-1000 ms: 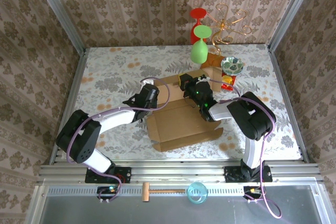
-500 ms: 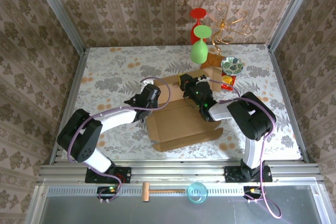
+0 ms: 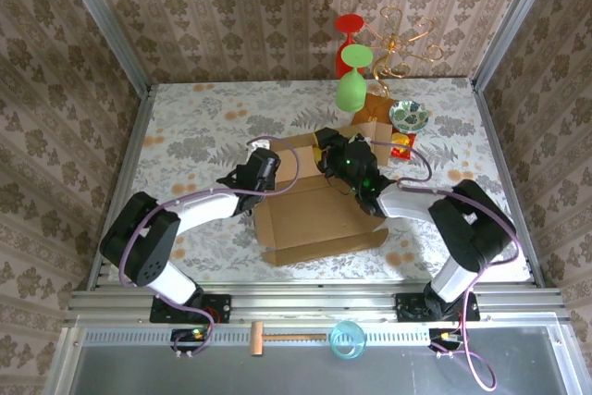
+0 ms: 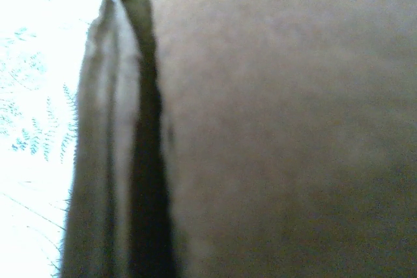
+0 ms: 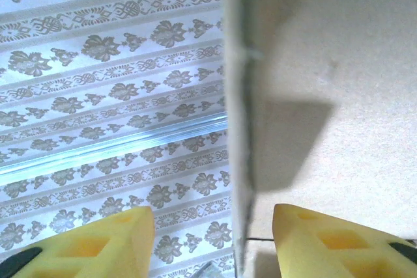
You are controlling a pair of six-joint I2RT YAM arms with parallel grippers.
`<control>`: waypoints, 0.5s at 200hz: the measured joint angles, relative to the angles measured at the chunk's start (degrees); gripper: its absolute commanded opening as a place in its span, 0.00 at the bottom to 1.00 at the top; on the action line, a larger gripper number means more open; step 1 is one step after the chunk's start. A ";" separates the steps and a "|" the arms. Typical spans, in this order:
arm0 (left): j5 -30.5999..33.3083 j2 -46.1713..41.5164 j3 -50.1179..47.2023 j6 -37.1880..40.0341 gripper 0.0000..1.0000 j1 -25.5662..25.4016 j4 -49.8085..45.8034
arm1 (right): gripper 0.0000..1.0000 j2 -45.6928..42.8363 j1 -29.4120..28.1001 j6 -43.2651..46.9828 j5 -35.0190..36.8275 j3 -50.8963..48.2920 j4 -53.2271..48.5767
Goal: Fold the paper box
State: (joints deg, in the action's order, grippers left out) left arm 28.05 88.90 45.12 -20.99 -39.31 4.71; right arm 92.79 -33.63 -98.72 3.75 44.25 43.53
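Observation:
The paper box [image 3: 319,219] is a brown cardboard sheet lying mid-table, its back and left flaps raised. My left gripper [image 3: 262,169] is pressed against the box's left-back corner. In the left wrist view blurred cardboard [image 4: 280,135] and a folded edge [image 4: 107,128] sit right up against the lens, and no fingers show. My right gripper [image 3: 335,156] is at the raised back flap. In the right wrist view it [image 5: 212,242] stands open, its yellow fingertips [image 5: 98,245] on either side of the upright flap edge [image 5: 238,161], without touching it.
Behind the box stand a green glass [image 3: 350,90], a red glass [image 3: 349,39], a gold wire stand [image 3: 403,43], a small orange-brown board [image 3: 375,106], a patterned bowl [image 3: 408,116] and red-yellow bits [image 3: 400,143]. A wooden mallet [image 3: 277,338] and blue cup [image 3: 347,339] lie below the rail.
The right arm's elbow has swung out to the right and lower, and its gripper has edged along the back flap. The box has shifted slightly. The left arm has barely moved.

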 measured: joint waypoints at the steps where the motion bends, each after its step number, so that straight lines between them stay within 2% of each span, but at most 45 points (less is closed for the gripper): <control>1: 0.02 -0.04 -0.04 0.11 0.00 0.02 0.07 | 0.57 -0.20 0.02 -0.02 0.02 -0.02 -0.20; 54: 0.11 -3.72 -5.73 4.81 0.00 1.99 5.25 | 0.59 -13.73 2.78 3.93 0.39 -1.99 -13.18; 100: 0.07 -5.92 -11.85 8.28 0.00 2.27 14.23 | 0.61 -20.81 7.13 6.95 0.37 -5.70 -18.64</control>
State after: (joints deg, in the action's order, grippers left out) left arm 28.12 82.98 33.28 -12.71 -37.04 18.94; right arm 71.99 -26.50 -91.77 4.12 38.54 24.88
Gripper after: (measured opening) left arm 0.082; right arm 0.604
